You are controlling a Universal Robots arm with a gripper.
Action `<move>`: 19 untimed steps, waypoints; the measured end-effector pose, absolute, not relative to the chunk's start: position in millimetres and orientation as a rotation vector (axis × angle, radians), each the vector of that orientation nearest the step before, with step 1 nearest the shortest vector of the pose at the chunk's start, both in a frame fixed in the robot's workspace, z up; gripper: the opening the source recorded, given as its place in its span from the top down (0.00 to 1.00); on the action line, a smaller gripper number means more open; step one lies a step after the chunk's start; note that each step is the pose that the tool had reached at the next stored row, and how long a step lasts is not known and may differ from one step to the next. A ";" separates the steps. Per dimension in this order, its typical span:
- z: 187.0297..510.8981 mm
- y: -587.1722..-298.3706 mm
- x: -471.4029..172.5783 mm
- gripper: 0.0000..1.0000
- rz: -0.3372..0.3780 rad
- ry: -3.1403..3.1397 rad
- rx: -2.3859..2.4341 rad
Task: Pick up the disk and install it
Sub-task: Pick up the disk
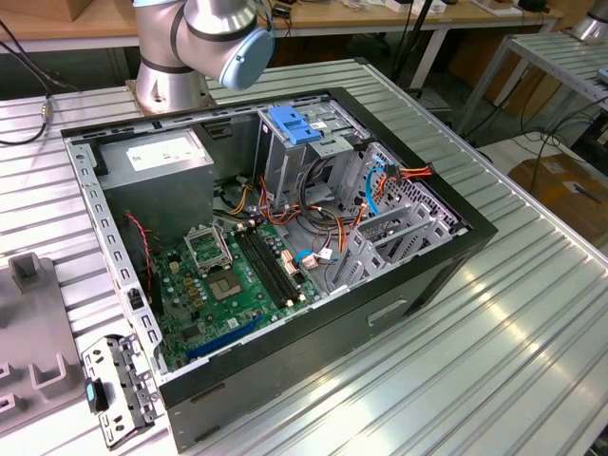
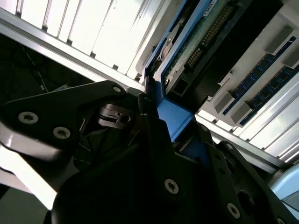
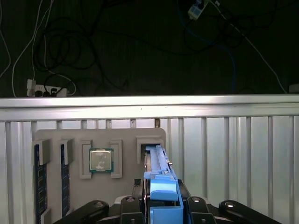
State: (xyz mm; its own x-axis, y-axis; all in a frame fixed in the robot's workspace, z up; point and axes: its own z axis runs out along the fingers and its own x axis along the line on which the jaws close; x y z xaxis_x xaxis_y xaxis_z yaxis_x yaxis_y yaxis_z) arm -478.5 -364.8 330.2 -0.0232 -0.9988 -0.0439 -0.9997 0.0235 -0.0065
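The disk is seen standing on edge at a slot of the grey holder on the desk, clamped between the closed jaws. Installation into the open computer case is judged wholly undone.

A ribbed metal table stands before wooden benches, cables trailing over the dark floor.

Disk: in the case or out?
Out. The disk stands on edge at the grey tray, at the hand, not inside the computer case.
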 end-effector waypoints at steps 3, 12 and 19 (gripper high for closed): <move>335.1 -364.9 -478.5 0.63 0.039 2.222 -2.171; 340.4 -364.8 -478.5 0.63 0.029 2.227 -2.175; 341.0 -364.8 -478.5 0.63 0.029 2.227 -2.176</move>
State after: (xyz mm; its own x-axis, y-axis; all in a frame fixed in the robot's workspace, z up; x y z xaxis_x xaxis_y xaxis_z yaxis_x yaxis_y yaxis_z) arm -478.5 -364.8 341.0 -0.0232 -0.9992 -0.0330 -0.9997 0.0234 -0.0066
